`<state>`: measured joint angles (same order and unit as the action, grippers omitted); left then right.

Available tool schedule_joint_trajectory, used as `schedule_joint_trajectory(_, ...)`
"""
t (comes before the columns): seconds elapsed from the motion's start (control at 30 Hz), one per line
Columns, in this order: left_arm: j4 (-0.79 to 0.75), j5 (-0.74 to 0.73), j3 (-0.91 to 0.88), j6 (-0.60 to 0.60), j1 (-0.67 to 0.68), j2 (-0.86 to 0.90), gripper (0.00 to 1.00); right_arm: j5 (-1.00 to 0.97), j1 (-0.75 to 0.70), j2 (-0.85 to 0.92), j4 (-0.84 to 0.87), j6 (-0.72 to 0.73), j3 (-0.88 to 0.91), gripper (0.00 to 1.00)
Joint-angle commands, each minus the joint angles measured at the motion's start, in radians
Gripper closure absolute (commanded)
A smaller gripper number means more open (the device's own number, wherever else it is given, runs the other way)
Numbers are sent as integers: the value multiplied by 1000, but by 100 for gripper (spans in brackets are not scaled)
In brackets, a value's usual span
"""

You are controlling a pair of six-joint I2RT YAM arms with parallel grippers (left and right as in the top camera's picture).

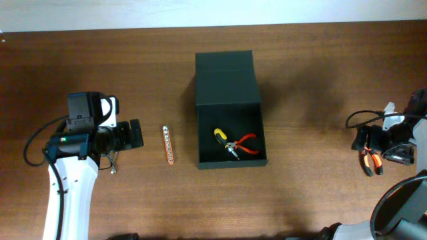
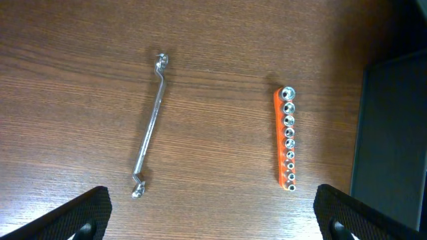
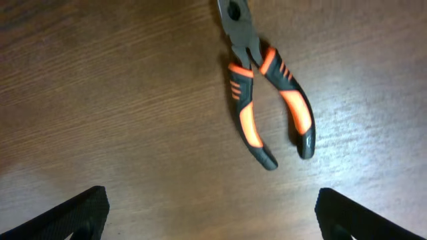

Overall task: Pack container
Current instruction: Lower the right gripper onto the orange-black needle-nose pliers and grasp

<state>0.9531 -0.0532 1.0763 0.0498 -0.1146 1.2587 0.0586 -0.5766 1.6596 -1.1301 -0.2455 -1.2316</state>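
Tabletop (image 1: pixel 320 80): brown wood, tools lying loose for packing.
Container (image 1: pixel 225 77): dead centre, lid open toward 12 so I can drop tools in; red-handled pliers (image 1: pixel 245 142) inside.
Left gripper (image 1: pixel 135 133): spread above wrench (image 2: pixel 149 127) and socket rail (image 2: pixel 287 139), at 9.
Right gripper (image 1: pixel 362 139): spread above orange pliers (image 3: pixel 267 100), at 3.

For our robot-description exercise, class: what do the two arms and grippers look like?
Left arm: white link, black wrist housing, looping black cable. Right arm: black with white parts, looping black cable. Left gripper and right gripper: both black.
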Motion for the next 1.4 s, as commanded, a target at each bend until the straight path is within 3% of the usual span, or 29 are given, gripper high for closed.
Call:
schedule_joint_trajectory(0.0,-2,-11,11,-1,-5,-2,1,16,-6,51,13,-36,5,1)
schedule_joint_trajectory(0.6,-21,-11,11,-1,-5,-2,1,39,-5,196,121,-58,36,0)
schedule_joint_trajectory(1.37,-25,-11,11,-1,-5,-2,1,18,87,200,325,-88,160,4)
